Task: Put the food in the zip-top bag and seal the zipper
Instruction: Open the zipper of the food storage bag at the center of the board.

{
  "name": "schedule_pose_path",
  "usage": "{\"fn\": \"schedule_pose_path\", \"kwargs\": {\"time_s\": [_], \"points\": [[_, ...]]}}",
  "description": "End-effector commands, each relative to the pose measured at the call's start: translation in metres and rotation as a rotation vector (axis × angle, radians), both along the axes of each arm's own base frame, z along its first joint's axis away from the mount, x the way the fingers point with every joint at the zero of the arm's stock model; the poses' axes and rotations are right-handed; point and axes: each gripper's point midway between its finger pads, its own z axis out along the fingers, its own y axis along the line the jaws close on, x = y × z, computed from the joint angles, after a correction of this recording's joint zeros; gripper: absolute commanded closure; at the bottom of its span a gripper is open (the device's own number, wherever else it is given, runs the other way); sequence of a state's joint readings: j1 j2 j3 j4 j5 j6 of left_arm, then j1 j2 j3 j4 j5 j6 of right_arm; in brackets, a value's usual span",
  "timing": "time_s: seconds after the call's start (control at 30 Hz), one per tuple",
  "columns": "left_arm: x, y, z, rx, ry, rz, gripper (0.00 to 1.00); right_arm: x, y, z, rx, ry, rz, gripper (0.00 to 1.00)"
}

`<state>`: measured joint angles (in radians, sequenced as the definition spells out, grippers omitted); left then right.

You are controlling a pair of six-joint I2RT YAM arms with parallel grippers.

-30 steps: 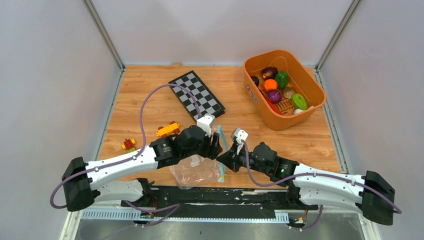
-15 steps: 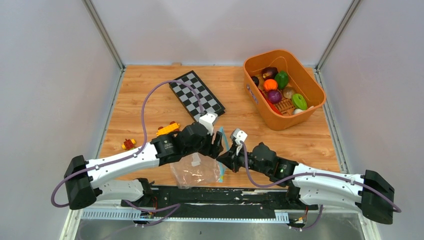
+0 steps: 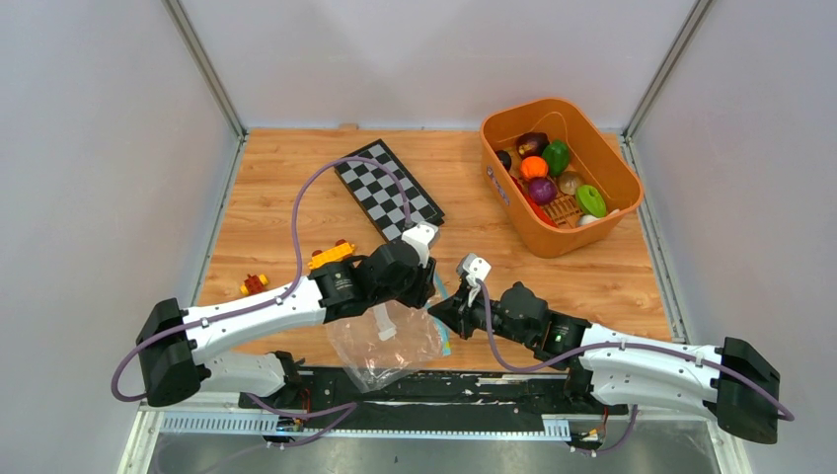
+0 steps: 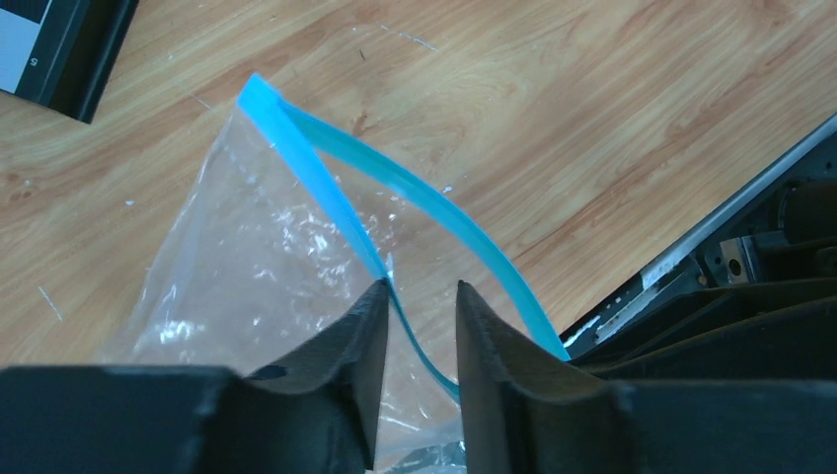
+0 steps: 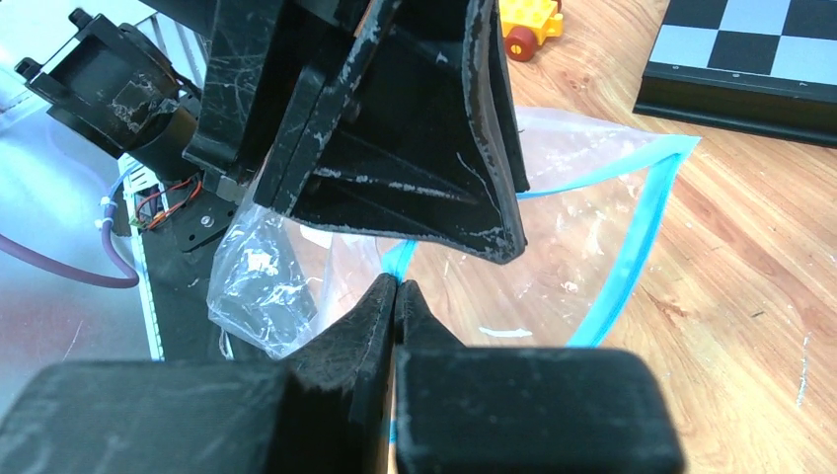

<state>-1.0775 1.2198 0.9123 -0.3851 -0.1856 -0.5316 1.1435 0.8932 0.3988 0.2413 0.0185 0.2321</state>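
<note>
Zip-top bag (image 3: 400, 346) sits at the near edge of the counter (image 3: 286, 188), right between your two arms, with its near corner lying over the dark rail (image 3: 474, 380) at the front. Heads up: from above you can't really see either set of fingertips because the wrists cover them, and your left arm hides part of the bag. In the right wrist view the left pincer's body blocks a good chunk of the bag's mouth too. The zipper (image 4: 316, 180) shows best from the left wrist, where its two blue lips are spread apart, so the mouth is open. Your left pincer (image 4: 418, 301) is parted with a clear gap. One blue lip runs through that gap and brushes a finger, not squeezed. Your right pincer (image 5: 396, 291) is fully closed and a blue lip comes straight out of its tips, so it's pinching the zipper. Food (image 3: 534, 166) is all in the orange basket (image 3: 513, 212) at the far right, well apart from the bag.
</note>
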Motion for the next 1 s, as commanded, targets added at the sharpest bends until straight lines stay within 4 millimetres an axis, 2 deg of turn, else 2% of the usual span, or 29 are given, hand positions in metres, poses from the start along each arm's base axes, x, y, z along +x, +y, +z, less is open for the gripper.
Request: {"fn": "schedule_pose_path", "kwargs": {"time_s": [0.0,0.1,0.23,0.3,0.4,0.43,0.5,0.6,0.7,0.8,0.97], "points": [[0.004,0.000,0.012,0.006,-0.034,-0.007,0.67,0.007,0.000,0.012,0.028,-0.045,-0.033,0.99],[0.004,-0.001,0.011,0.011,-0.035,-0.008,0.82,0.008,0.000,0.012,0.026,-0.049,-0.038,0.99],[0.006,0.001,0.013,0.018,-0.043,-0.005,0.94,0.009,-0.001,0.014,0.030,-0.052,-0.041,0.95],[0.006,0.000,0.018,0.007,-0.055,-0.007,0.94,0.009,-0.002,0.016,0.037,-0.046,-0.047,0.89],[0.005,0.001,0.026,-0.013,-0.078,-0.029,0.95,0.013,-0.009,0.025,0.057,-0.034,-0.092,0.68],[0.003,0.001,0.029,-0.022,-0.086,-0.041,0.95,0.013,-0.011,0.028,0.067,-0.033,-0.102,0.66],[0.001,0.002,0.034,-0.032,-0.100,-0.059,0.96,0.019,-0.022,0.032,0.078,-0.023,-0.170,0.61],[-0.001,0.004,0.042,-0.054,-0.118,-0.075,0.95,0.039,-0.050,0.028,0.084,0.026,-0.371,0.48],[-0.003,0.006,0.050,-0.081,-0.133,-0.077,0.96,0.051,-0.066,0.023,0.094,0.066,-0.494,0.47],[-0.003,0.007,0.055,-0.096,-0.143,-0.073,0.96,0.058,-0.075,0.017,0.125,0.132,-0.578,0.45],[-0.003,0.008,0.058,-0.105,-0.147,-0.068,0.96,0.051,-0.054,0.026,0.159,0.169,-0.486,0.46]]}}
